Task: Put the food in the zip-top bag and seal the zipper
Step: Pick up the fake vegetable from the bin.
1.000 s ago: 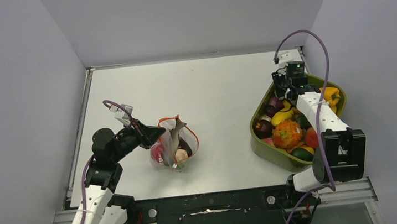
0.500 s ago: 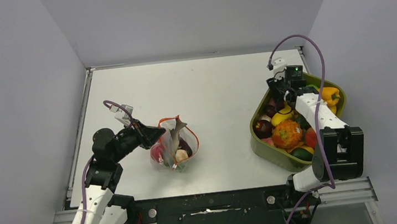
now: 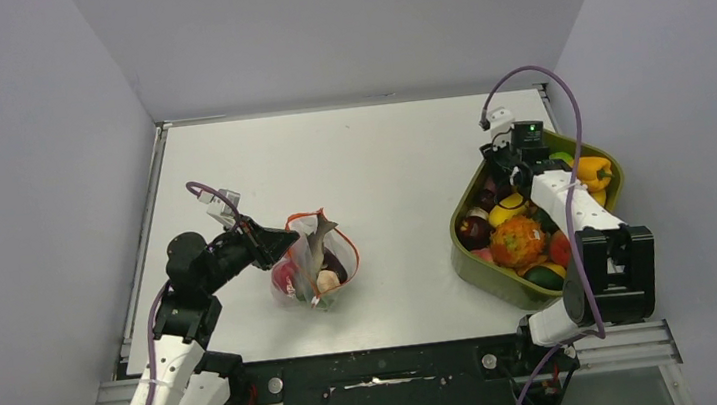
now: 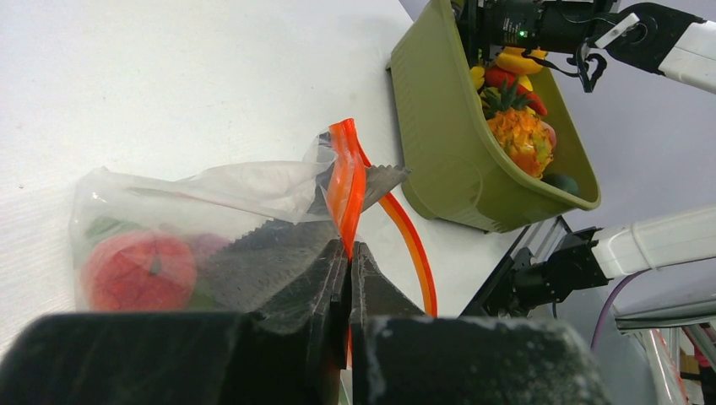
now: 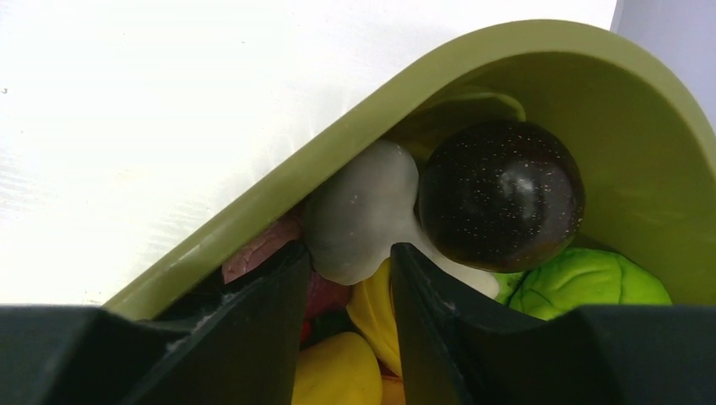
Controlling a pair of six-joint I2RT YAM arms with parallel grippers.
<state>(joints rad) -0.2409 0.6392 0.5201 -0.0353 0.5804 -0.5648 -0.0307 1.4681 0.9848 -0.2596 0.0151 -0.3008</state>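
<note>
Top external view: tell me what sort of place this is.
Likely a robot lab test cell: two white-and-black robot arms bolted to a metal rail, a white tabletop boxed in by plain grey walls, and an olive-green plastic tub of toy produce.

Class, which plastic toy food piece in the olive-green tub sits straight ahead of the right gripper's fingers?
The pale grey-white rounded piece, not gripped; the dark purple ball beside it lies free.

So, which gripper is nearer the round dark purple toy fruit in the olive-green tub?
Right. The right gripper is beside the fruit in the tub; the left gripper is far off, on the orange-red zipper.
</note>
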